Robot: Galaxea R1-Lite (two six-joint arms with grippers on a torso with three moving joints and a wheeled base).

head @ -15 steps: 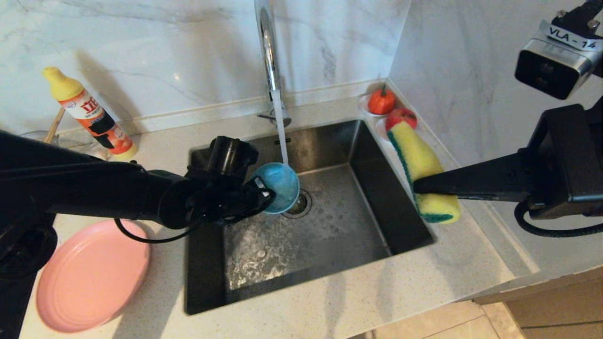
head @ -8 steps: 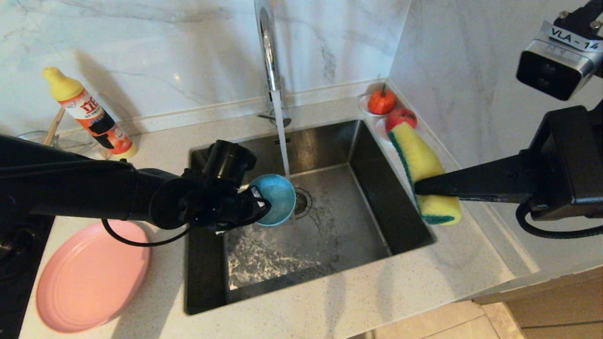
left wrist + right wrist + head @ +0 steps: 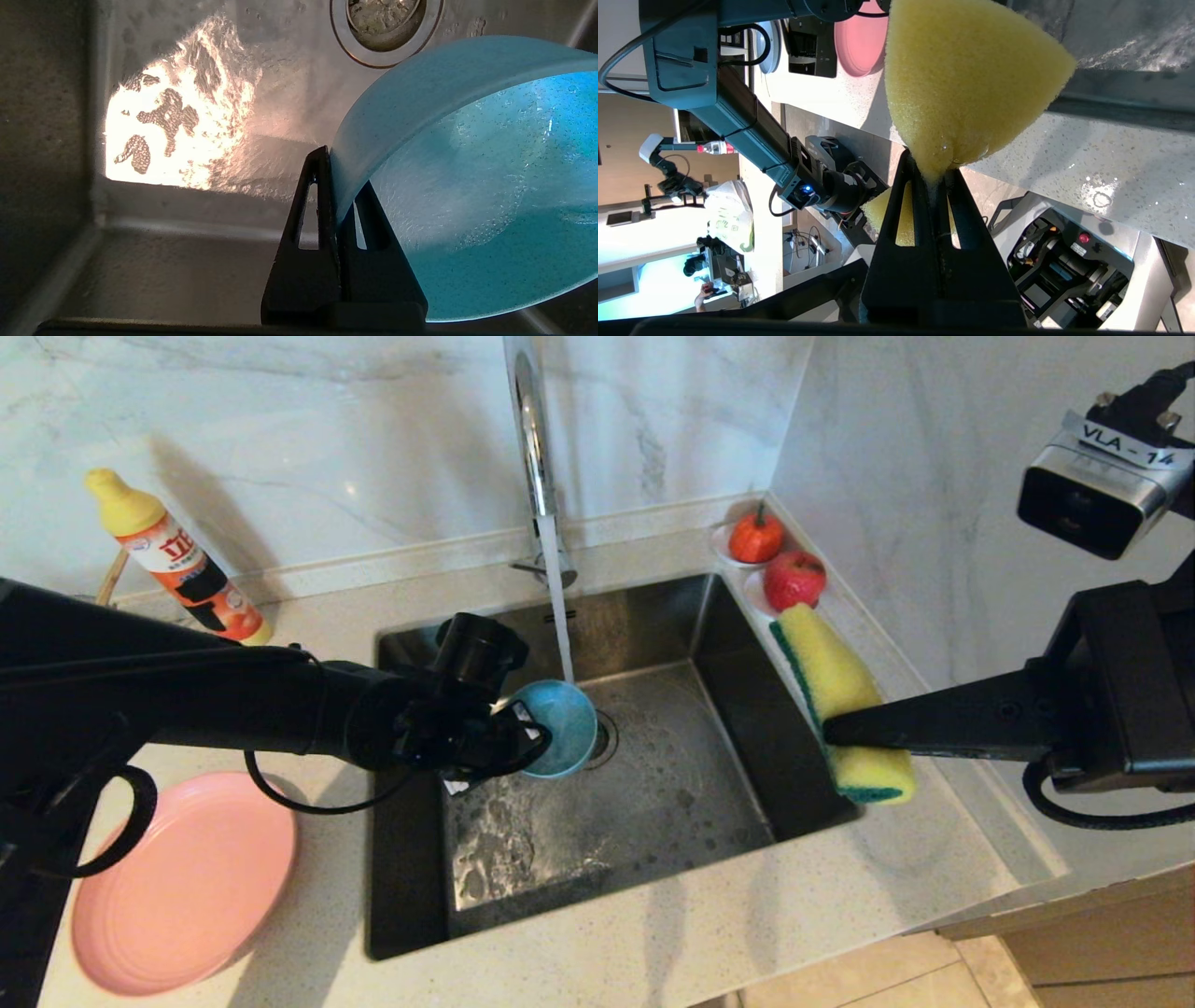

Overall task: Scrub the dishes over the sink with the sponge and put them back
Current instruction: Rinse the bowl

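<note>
My left gripper point(image 3: 529, 735) is shut on the rim of the teal-blue bowl point(image 3: 563, 726), holding it tilted over the sink point(image 3: 653, 821) beside the drain point(image 3: 605, 737). In the left wrist view one finger lies outside the bowl point(image 3: 467, 196) and one inside, with the gripper point(image 3: 341, 175) pinching the wall. Water from the tap point(image 3: 527, 429) falls onto the bowl's upper edge. My right gripper point(image 3: 831, 728) is shut on the yellow sponge point(image 3: 831, 672) above the sink's right rim; it squeezes the sponge point(image 3: 966, 74) at the gripper point(image 3: 931, 170). The pink plate point(image 3: 177, 887) lies on the counter, left of the sink.
A detergent bottle point(image 3: 177, 560) stands at the back left. Two red fruits point(image 3: 756, 537) point(image 3: 794, 579) sit in the back right corner by the wall. The counter's front edge runs just below the sink.
The left arm has shifted and its wrist turned, carrying the bowl slightly lower and then right under the stream. The sponge has sunk a little, uncovering the nearer red fruit.
</note>
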